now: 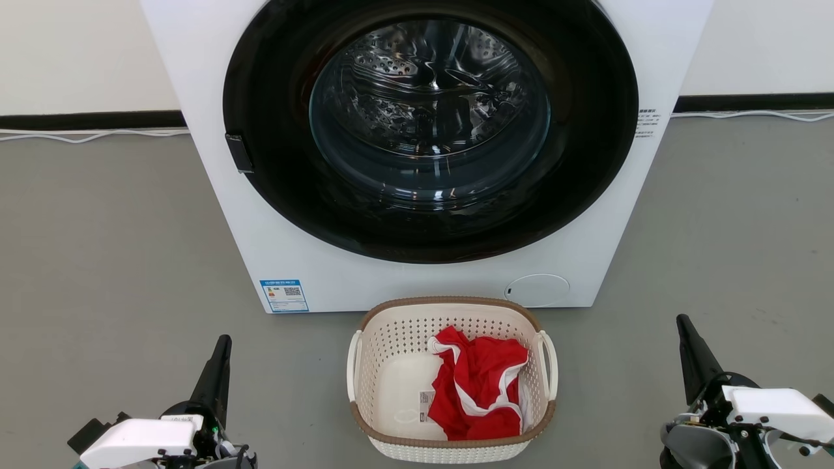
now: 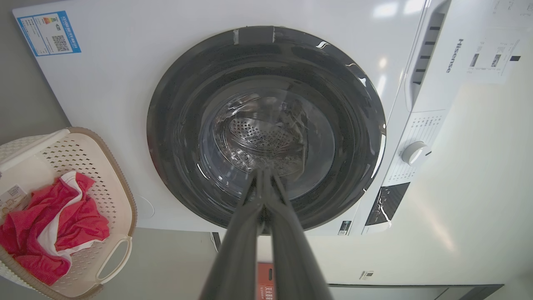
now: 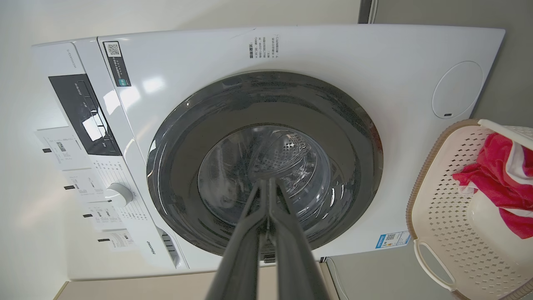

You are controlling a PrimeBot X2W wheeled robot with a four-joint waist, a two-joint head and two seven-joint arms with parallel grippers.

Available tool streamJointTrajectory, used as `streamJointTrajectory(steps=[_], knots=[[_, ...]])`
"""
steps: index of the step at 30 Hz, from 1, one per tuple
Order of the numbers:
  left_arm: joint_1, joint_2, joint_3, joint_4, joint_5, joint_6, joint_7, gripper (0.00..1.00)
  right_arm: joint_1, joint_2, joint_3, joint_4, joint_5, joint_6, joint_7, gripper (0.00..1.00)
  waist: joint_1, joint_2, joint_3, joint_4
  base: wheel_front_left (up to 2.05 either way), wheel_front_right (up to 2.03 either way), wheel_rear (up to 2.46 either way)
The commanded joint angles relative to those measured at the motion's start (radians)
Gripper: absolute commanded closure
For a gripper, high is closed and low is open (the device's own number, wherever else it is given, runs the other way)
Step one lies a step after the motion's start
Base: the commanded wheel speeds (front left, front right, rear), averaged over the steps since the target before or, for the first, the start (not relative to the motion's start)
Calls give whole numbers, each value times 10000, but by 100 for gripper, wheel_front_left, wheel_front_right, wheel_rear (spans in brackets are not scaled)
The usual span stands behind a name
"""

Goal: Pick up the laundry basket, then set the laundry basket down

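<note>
The laundry basket [image 1: 397, 339], cream-white and perforated with a brown rim band and white loop handles, stands on the grey floor just in front of the washing machine. A red garment with white trim [image 1: 479, 384] lies inside it. My left gripper [image 1: 223, 344] is shut at the lower left, well clear of the basket's left handle [image 1: 352, 365]. My right gripper [image 1: 684, 324] is shut at the lower right, apart from the right handle [image 1: 550, 363]. The basket [image 2: 120, 183] sits at the left edge of the left wrist view and the basket [image 3: 429, 200] at the right edge of the right wrist view.
A white front-loading washing machine [image 1: 280, 260] with a closed dark round door [image 1: 430, 130] stands right behind the basket. Grey floor [image 1: 104, 247] stretches on both sides. A white wall with a black skirting strip [image 1: 91, 120] and a white cable runs behind.
</note>
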Motion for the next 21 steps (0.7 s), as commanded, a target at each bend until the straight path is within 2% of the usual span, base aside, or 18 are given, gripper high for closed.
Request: streamJointTrajectory(steps=[1,21], knots=[[-559,137,305,-290,-51,-63,60,100,-230,-37,185,-313,67,73,73,100,0,0,0,0,0,0,0],[-559,137,305,-290,-51,-63,60,100,-230,-37,185,-313,67,73,73,100,0,0,0,0,0,0,0]])
